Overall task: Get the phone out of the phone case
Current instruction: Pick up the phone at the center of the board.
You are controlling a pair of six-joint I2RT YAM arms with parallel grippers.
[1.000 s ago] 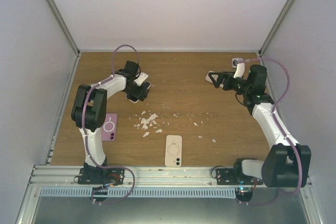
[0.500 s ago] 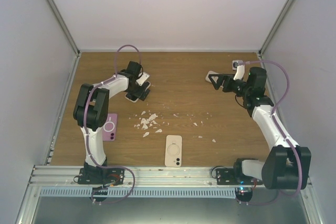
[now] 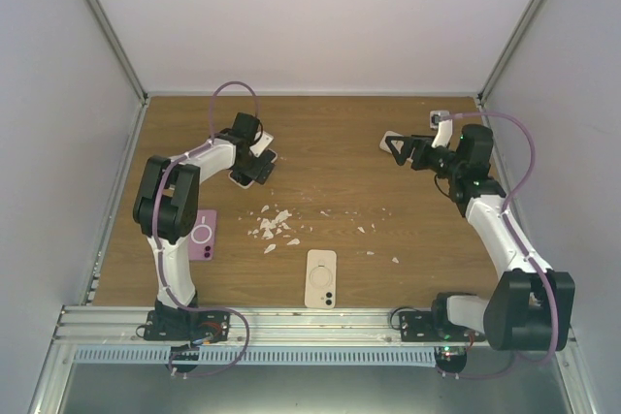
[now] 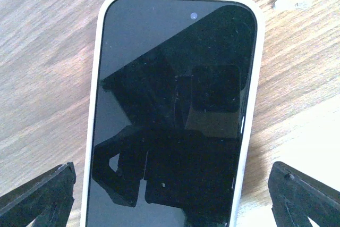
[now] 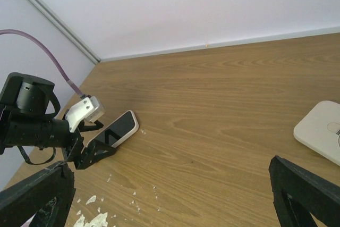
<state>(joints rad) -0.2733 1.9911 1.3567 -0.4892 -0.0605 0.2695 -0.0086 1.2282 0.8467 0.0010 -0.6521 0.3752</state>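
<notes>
Wood table (image 3: 330, 143), walled (image 3: 291, 16) in white.
The phone (image 4: 170, 104) at 11 o'clock is seen close only from the left wrist, straddled by the spread left gripper (image 4: 171, 184); right gripper (image 5: 167, 171) likewise spread.

L arm (image 3: 173, 261) & R arm (image 3: 500, 228): white tube links w/ chunky black joint housings. Thin lilac cable (image 3: 233, 85) loops above L wrist; a matching R cable (image 3: 532, 147) bows out beside the R forearm. Black bases (image 3: 180, 323) w/ tangled wiring. White camera block (image 5: 85, 111) on L wrist. Fingers (image 4: 40, 198) matte black, wedge-shaped, w/ triangular cut-outs
</notes>
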